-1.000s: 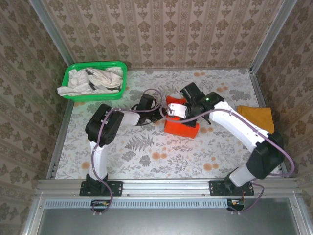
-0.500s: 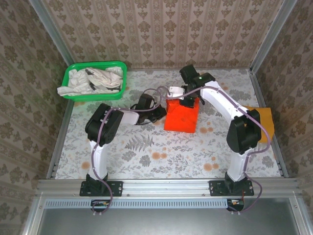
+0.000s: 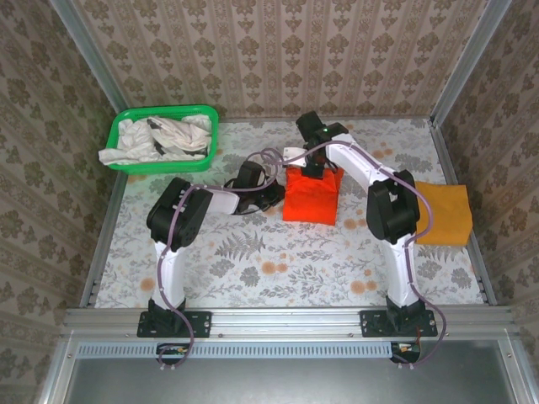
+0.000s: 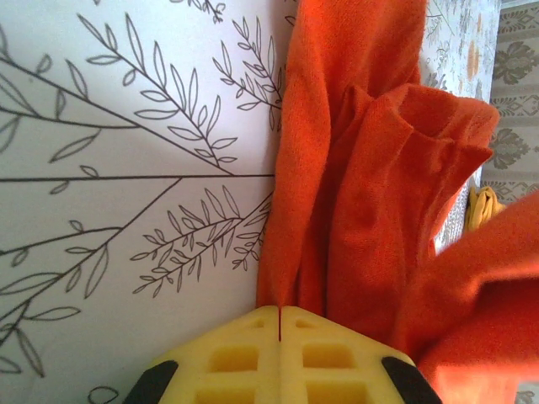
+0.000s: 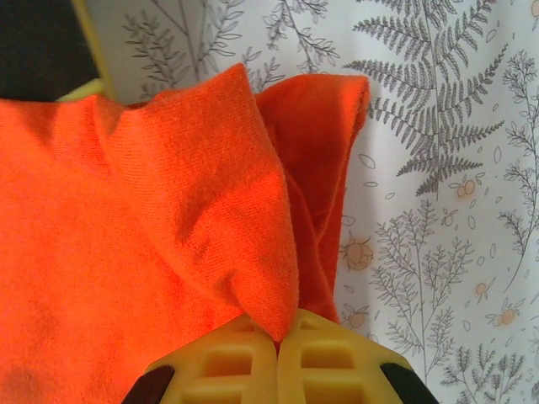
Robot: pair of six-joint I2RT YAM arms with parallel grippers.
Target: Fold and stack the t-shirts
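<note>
On our counter (image 3: 253,269), the orange-red t-shirt (image 3: 310,200) lies midway between the left and right edges, nearer the far edge. The mustard t-shirt (image 3: 445,215) lies folded at the right edge. Our left hand (image 4: 280,310) is closed, pinching the orange-red t-shirt's left side; our right hand (image 5: 278,326) is closed on its far side.

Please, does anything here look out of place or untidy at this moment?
One off-white t-shirt spills over the left rim of the green basket instead of lying inside. The orange-red t-shirt is bunched in uneven folds.
</note>
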